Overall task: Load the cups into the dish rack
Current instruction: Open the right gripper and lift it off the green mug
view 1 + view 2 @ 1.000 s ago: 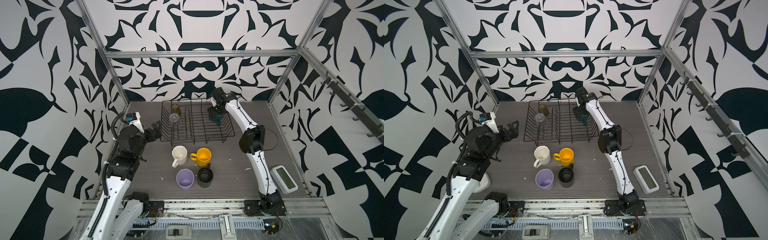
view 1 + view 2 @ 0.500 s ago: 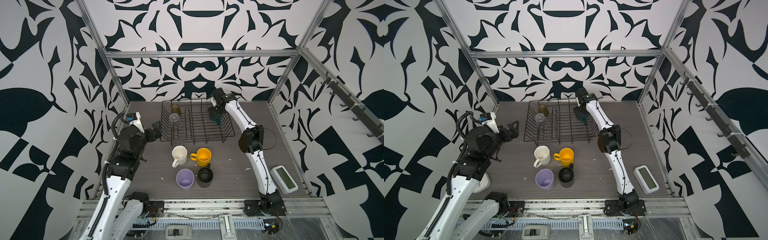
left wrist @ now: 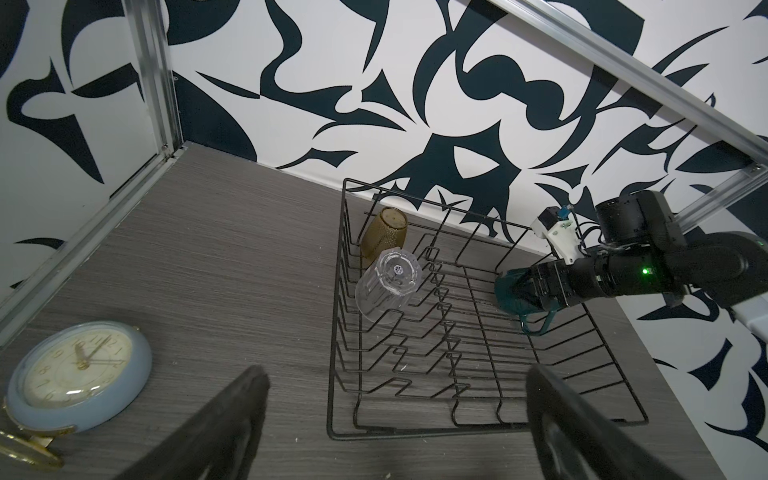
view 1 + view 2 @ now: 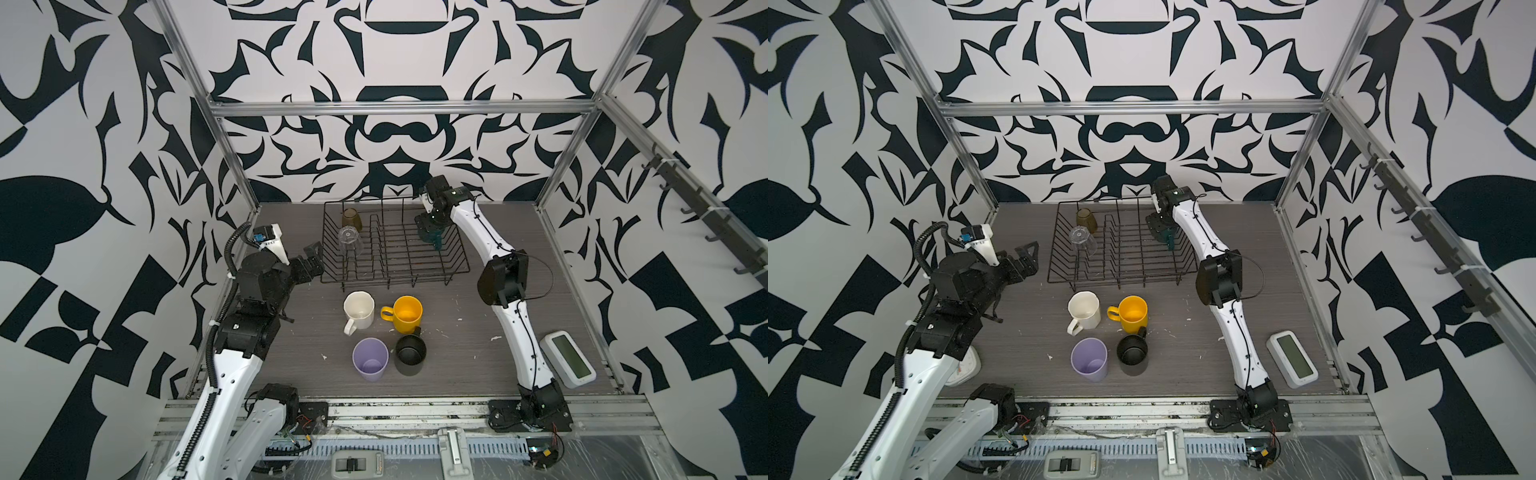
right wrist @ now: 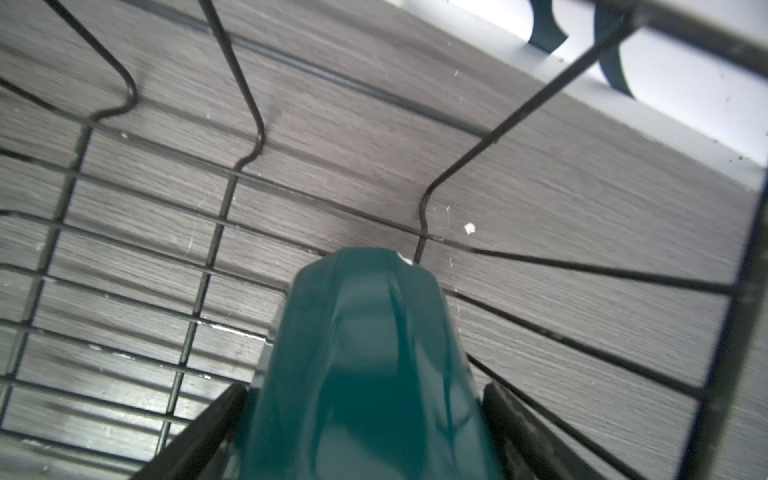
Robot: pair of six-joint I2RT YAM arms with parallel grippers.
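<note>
A grey wood-grain table [image 4: 307, 345] sits inside a booth with black-and-white patterned walls. The black wire dish rack [image 4: 395, 279] stands at the far middle of the table.

My left gripper [image 4: 316, 259] hovers just left of the rack's near left corner. Its jaws are spread wide with nothing between them. My right gripper [image 5: 365, 387] reaches down into the far right part of the rack. Its jaws stand on either side of the dark-green mug [image 3: 513, 291]. I cannot tell whether they press on the mug or only flank it. The mug sits low among the rack wires, with its handle towards the near side.

Two cups lean bottom-up along the rack's left side. The amber tumbler [image 4: 351, 219] is in the far left corner, and the clear tumbler [image 4: 349, 241] is just nearer than it.

Four cups stand upright on the table, near of the rack. The cream mug [image 4: 358, 309] and yellow mug [image 4: 408, 313] form the farther pair. The lilac tumbler [image 4: 370, 359] and black mug [image 4: 410, 355] form the nearer pair.

A white digital clock [image 4: 569, 359] lies at the near right. A round blue clock [image 3: 79, 370] rests at the left edge.
</note>
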